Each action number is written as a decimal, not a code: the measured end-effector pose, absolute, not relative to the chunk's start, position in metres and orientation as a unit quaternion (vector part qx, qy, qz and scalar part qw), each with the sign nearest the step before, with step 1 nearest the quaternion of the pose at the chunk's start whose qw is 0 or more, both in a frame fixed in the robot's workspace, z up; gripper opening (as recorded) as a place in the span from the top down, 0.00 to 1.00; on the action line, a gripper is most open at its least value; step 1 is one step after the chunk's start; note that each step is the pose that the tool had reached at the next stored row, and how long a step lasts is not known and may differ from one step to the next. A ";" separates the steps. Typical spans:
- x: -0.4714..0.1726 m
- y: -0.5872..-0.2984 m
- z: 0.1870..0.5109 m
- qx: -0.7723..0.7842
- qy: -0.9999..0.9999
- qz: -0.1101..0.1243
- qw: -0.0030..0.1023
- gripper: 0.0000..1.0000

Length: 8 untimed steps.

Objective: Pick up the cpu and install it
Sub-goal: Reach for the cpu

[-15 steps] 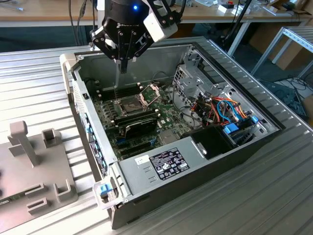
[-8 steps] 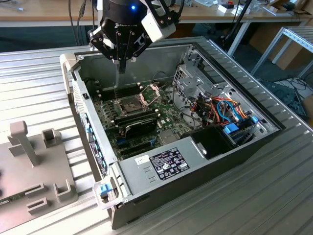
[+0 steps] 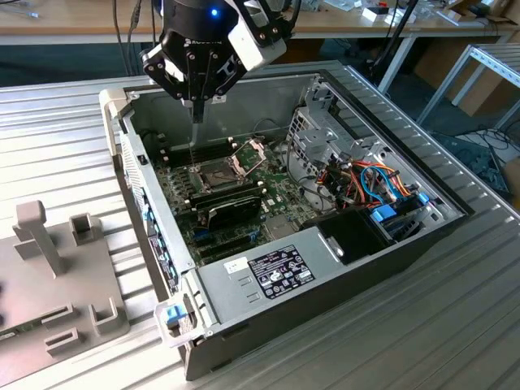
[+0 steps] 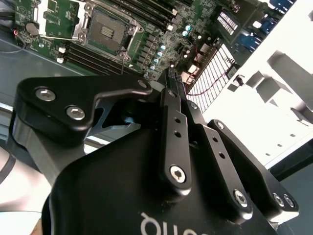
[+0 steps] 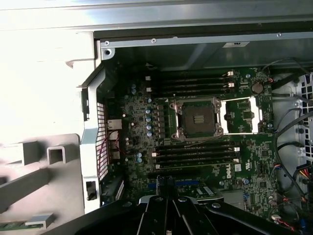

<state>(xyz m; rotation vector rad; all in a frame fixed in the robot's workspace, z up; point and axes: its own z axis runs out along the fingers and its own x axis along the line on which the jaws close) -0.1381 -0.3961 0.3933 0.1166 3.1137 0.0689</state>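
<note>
Fingers: pressed close together at the tips. Nothing can be made out between them, so I judge them clenched on nothing, or at most on something too thin to see.
Gripper: hangs pointing down over the open case, above the board and clear of it. It is near the socket but not touching it, a height that looks chosen to clear the case walls.
Cpu: I cannot tell where it lies, so its place relative to the fingertips cannot be given. By my judgement it is not installed.
Socket: a dark square with a gold-tinted centre and no silver-grey top in it. It is uncovered, as it must be to take a chip from above.
Retention frame: swung open and lying just beside the socket, which keeps the opening free.
Memory sticks: seated in rows on both sides of the socket, which leaves a narrow lane for the descent.
Case: laid on its side with the panel off, so the board faces upward toward the arm.
Grey fixture: stands on the table at the exterior view's left, just beside the case. It is probably a parts holder kept within reach.
</note>
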 end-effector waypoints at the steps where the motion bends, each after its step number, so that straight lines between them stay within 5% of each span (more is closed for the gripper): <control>1: -0.138 -0.396 0.393 0.037 0.999 0.022 0.012 0.89; 8: -0.140 -0.396 0.393 0.037 0.999 0.022 0.012 0.89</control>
